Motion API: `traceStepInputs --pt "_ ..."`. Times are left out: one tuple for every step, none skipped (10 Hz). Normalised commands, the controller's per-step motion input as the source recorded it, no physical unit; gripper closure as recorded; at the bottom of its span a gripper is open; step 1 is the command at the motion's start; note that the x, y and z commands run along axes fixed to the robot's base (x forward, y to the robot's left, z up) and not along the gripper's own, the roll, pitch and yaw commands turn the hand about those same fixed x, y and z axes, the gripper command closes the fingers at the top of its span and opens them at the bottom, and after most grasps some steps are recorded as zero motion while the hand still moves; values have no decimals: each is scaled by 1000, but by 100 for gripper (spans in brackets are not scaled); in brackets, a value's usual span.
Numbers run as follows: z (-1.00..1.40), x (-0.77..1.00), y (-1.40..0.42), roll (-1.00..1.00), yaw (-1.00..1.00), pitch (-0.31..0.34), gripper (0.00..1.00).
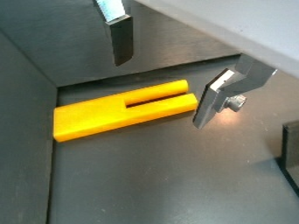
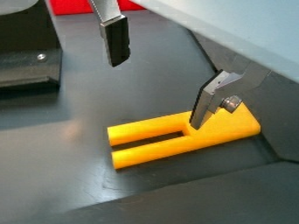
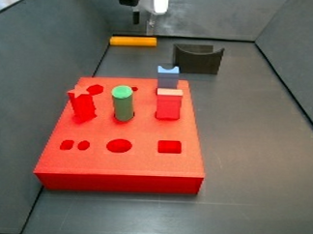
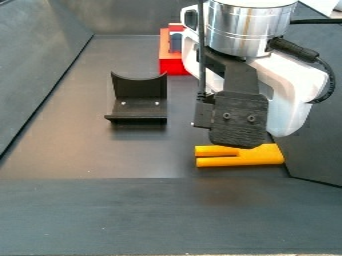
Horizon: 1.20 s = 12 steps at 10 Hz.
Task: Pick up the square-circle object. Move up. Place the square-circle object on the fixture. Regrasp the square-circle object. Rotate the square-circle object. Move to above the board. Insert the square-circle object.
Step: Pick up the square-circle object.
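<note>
1. The gripper (image 1: pixel 163 74) hangs over the rod (image 1: pixel 122 109), its jaws spread wide and holding nothing.
2. In both wrist views the rod lies flat on the dark floor (image 1: pixel 152 179), below the gap between the jaws; the fingers (image 2: pixel 114 39) do not touch it.
3. In a wrist view one finger (image 2: pixel 208 103) stands just above the rod's (image 2: pixel 181 138) solid end, while the other hangs well off to the side, beyond the rod's long edge.
4. The rod has a slot running in from one end, seen as two prongs in a wrist view; the slotted end points away from the nearer finger.
5. In a side view the rod (image 4: pixel 241 155) lies at the foot of the gripper (image 4: pixel 214 100), close to the wall.
6. The fixture (image 4: pixel 135 98) stands apart from the jaws, to one side, empty.
7. In a side view the rod (image 3: pixel 133 40) lies at the far end of the floor, under the gripper (image 3: pixel 144 14); the board (image 3: pixel 122 137) with its pegs sits well away from the jaws, with the fixture (image 3: pixel 197 58) off to one side.
</note>
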Motion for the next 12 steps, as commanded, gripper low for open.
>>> traceStepInputs --pt "-214 46 531 -487 -83 -70 0" --pt "-589 74 269 -290 0 -36 0" --pt "-643 363 51 -226 -120 26 0" --pt "-423 660 29 -306 -474 49 0" --pt "-249 483 0 -341 -560 -13 0" --pt "-109 246 0 -377 -640 -130 0" --pt "-63 0 0 -361 -726 -221 0" --pt "-51 0 -9 -389 -714 -267 0" --pt "0 0 0 -500 -611 -330 0" --pt "0 0 0 -500 -557 -326 0" --pt "0 0 0 -500 -506 -337 0" --pt "-60 0 0 -500 -526 -310 0"
